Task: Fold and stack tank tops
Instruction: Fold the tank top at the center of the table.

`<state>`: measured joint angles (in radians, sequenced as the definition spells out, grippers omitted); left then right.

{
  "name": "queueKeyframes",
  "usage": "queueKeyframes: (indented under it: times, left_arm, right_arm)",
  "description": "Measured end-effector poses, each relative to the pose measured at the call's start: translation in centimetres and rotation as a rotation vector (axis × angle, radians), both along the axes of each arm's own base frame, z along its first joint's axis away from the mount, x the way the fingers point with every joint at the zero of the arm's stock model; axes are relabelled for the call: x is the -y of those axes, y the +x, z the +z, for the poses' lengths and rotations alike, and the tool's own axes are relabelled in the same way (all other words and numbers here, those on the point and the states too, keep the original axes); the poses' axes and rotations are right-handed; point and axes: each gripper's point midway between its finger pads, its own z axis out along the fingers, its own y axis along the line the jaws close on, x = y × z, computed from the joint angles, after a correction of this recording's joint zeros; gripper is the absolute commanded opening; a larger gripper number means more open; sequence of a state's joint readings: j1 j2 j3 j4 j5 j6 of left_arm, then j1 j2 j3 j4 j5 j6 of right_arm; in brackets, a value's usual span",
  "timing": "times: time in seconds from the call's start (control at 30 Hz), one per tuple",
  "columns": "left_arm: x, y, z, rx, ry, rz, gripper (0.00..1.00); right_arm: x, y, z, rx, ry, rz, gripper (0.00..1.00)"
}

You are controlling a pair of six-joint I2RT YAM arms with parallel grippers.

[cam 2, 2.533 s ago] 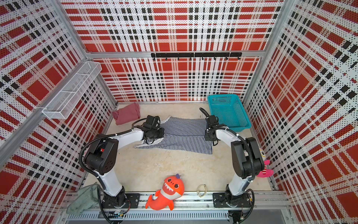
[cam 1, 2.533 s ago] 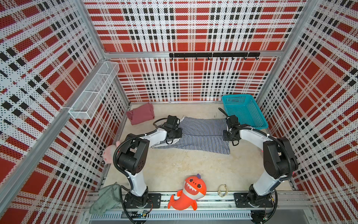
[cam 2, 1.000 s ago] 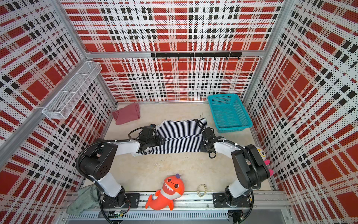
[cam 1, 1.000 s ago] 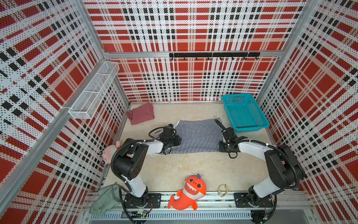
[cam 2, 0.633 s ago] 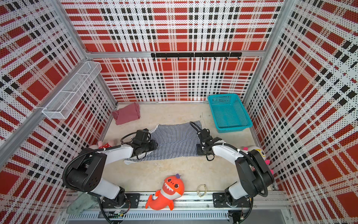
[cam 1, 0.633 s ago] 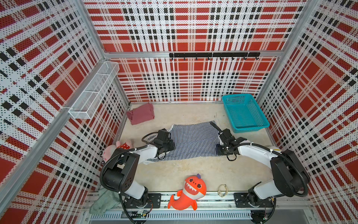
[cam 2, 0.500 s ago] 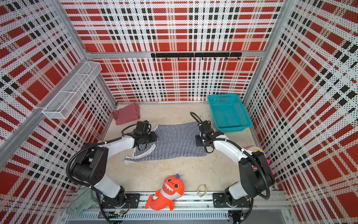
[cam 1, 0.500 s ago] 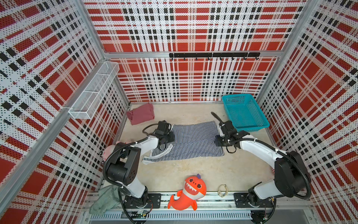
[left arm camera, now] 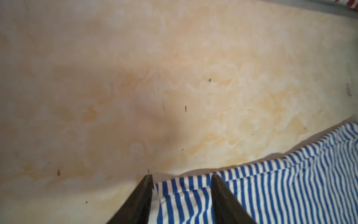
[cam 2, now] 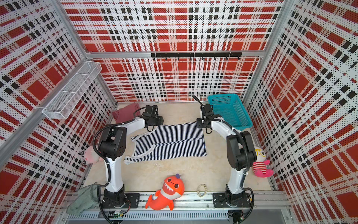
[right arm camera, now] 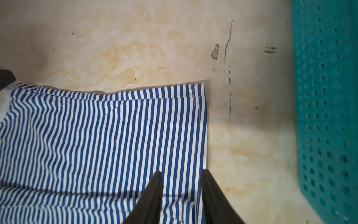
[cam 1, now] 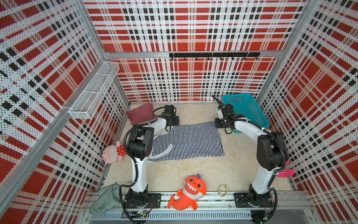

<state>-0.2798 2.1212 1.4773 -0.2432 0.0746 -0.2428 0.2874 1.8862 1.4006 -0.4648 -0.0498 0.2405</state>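
Note:
The striped tank top (cam 1: 186,141) lies spread flat mid-table in both top views (cam 2: 168,143). The maroon tank top (cam 1: 141,115) sits folded in the back left corner (cam 2: 125,113). My left gripper (cam 1: 174,124) hangs low over the striped top's far left corner. In its wrist view the left gripper (left arm camera: 182,177) is open, with the folded striped edge (left arm camera: 271,186) lying between the fingers. My right gripper (cam 1: 219,126) is over the far right hem. The right gripper (right arm camera: 182,173) is open, and the striped cloth (right arm camera: 116,135) lies flat under it.
A teal basket (cam 1: 245,110) stands just right of the right gripper. An orange shark plush (cam 1: 188,192) and a metal ring (cam 1: 222,189) lie at the front edge. A pink plush (cam 1: 112,153) and a grey-green cloth (cam 1: 105,199) are at the left. Another plush (cam 2: 260,164) is at the right.
Both grippers drew the striped top toward the front, then moved back to its far edge. Their jaws have parted and the cloth now lies loose on the table.

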Motion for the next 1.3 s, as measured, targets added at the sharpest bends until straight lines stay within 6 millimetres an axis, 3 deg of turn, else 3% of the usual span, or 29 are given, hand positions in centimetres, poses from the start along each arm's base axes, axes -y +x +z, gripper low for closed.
queueKeyframes:
  times: [0.2,0.53,0.87,1.03,1.3]
  left_arm:
    - [-0.6,-0.9,-1.5,-0.032,0.041,-0.007,0.6]
    - [-1.7,-1.2,-2.1,-0.033,0.083,0.008,0.64]
    - [-2.3,-1.3,-2.4,-0.037,0.084,0.023,0.12]
    - [-2.5,-1.7,-2.2,-0.041,0.091,0.022,0.03]
    - [-2.7,-1.9,-2.1,-0.054,0.11,0.019,0.0]
  right_arm:
    - [0.5,1.5,-2.4,-0.032,-0.009,0.006,0.45]
    - [-0.3,5.1,-4.0,0.006,0.001,0.01,0.49]
    - [-1.0,6.7,-6.6,-0.008,0.03,-0.002,0.46]
    - [-1.2,7.0,-7.0,-0.007,0.037,-0.003,0.45]
    - [-0.7,8.7,-7.1,0.022,0.0,0.001,0.47]
